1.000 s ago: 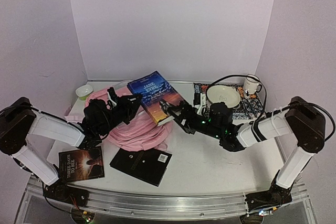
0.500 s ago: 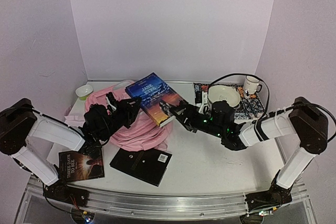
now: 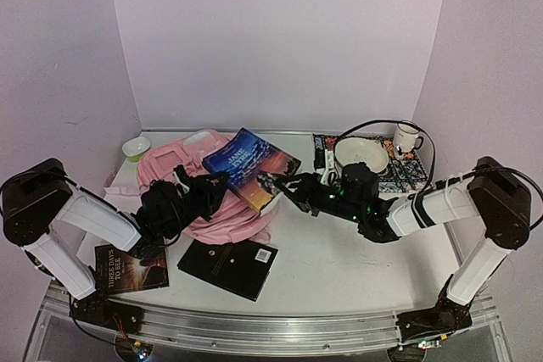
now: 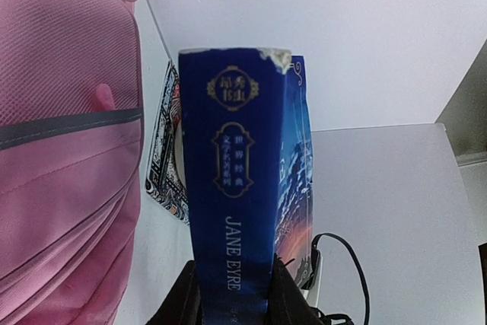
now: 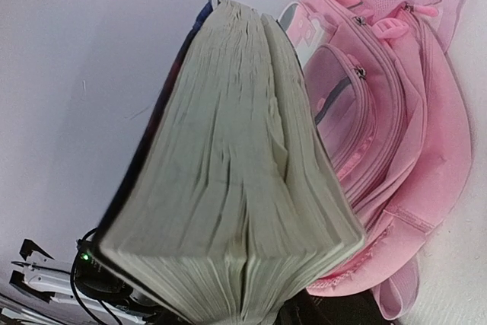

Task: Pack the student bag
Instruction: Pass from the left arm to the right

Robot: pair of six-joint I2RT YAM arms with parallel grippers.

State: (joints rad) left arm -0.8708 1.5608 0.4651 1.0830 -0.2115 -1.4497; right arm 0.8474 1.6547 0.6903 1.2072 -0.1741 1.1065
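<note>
The pink student bag (image 3: 164, 165) lies flat at the left of the table, mostly under my left arm. It also shows in the left wrist view (image 4: 68, 150) and the right wrist view (image 5: 396, 127). A thick blue "Jane Eyre" book (image 3: 252, 161) is held tilted above the bag's right edge. My left gripper (image 3: 217, 184) is shut on its spine end (image 4: 236, 173), one finger on each cover. My right gripper (image 3: 277, 182) is shut on the opposite end, where the page edges (image 5: 228, 188) fill the view.
A dark "Three Days" book (image 3: 131, 264) and a black book (image 3: 229, 266) lie near the front left. A small green cup (image 3: 134, 148) stands at the back left. A white bowl (image 3: 361, 154), a mug (image 3: 407, 136) and a patterned placemat (image 3: 405, 177) are at the back right.
The Jane Eyre book has turned a little, held by both grippers. My left arm has moved a little.
</note>
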